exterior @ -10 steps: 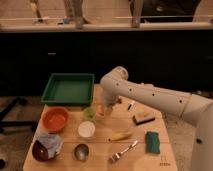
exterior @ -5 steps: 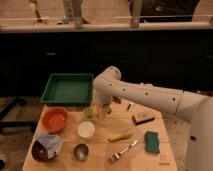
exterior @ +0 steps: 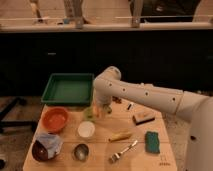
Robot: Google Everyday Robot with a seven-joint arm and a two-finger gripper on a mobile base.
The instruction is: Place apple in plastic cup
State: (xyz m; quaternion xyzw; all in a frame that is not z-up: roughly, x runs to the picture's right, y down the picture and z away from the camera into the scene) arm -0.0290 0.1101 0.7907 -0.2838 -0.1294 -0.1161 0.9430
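Note:
The plastic cup [exterior: 89, 114], small and pale green, stands on the wooden table just right of the orange bowl. My gripper [exterior: 97, 110] hangs from the white arm that reaches in from the right, directly at the cup's right rim. It is shut on the apple [exterior: 95, 111], of which only a reddish-orange bit shows between the fingers, right above the cup. The arm's wrist hides most of the apple and the far side of the cup.
A green tray [exterior: 67, 89] sits behind the cup. Around it are an orange bowl [exterior: 55, 119], a white cup [exterior: 86, 130], a metal cup [exterior: 81, 151] and a dark bowl with blue cloth [exterior: 46, 147]. To the right lie a yellow banana-like piece [exterior: 120, 136], a fork [exterior: 123, 151], a green sponge [exterior: 152, 141] and a brown block [exterior: 144, 118].
The arm has swung a little to the left, bringing the gripper and apple from beside the cup to over its rim. Nothing else on the table moved.

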